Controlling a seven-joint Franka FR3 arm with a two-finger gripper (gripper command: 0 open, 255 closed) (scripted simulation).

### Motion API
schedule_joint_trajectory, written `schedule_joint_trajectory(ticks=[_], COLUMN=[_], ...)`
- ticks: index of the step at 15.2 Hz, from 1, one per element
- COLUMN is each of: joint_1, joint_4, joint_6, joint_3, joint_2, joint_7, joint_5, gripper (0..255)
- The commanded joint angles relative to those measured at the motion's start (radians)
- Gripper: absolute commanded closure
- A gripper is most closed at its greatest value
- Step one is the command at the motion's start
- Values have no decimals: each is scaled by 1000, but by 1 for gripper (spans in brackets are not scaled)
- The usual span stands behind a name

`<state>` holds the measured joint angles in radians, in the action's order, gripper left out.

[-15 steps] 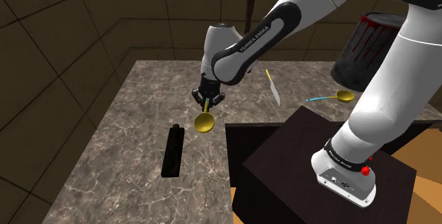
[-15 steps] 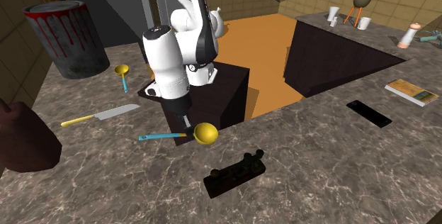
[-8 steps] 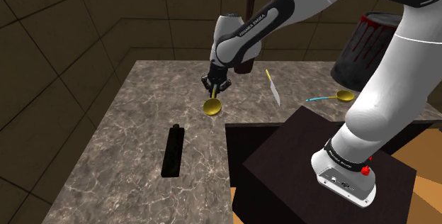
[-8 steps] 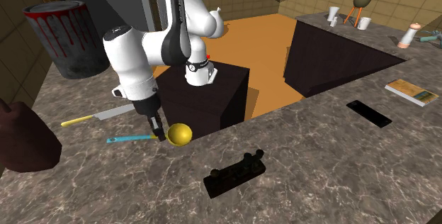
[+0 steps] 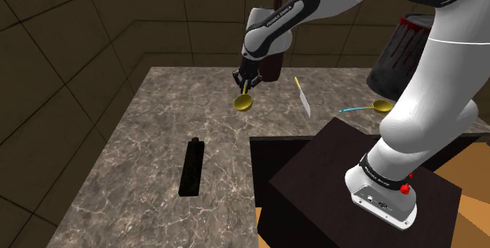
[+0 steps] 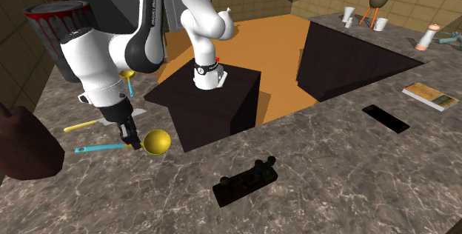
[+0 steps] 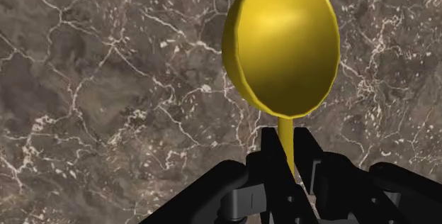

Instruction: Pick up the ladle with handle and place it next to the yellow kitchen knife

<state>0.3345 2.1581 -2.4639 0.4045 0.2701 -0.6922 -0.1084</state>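
My arm (image 5: 428, 89) rises and bends far over toward the shoulder view's upper left, then slopes down; my gripper (image 5: 243, 88) points downward, fingers (image 7: 270, 152) closed on the ladle (image 7: 283, 45) stem, which seems to sit slightly off-centre between them.

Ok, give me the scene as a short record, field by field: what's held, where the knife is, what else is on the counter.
gripper: fingers shut on the ladle's neck, just behind the bowl
ladle: yellow bowl, blue handle, held over the marble countertop
kitchen knife: yellow handle, lying flat, apart from the held ladle
second ladle: lying near the paint can
black bar: lying on the countertop
task state: ladle not yet set down
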Motion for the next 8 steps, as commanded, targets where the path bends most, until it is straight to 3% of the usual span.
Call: schedule_joint_trajectory(ticks=[1,6,8], joint_1=[28,82,80], joint_4=[-47,-191,-187], joint_6=[24,96,74], joint_3=[-21,-64,-66], joint_2=[32,121,139], joint_7=[44,127,126], joint_5=[9,34,39], gripper=[255,255,255])
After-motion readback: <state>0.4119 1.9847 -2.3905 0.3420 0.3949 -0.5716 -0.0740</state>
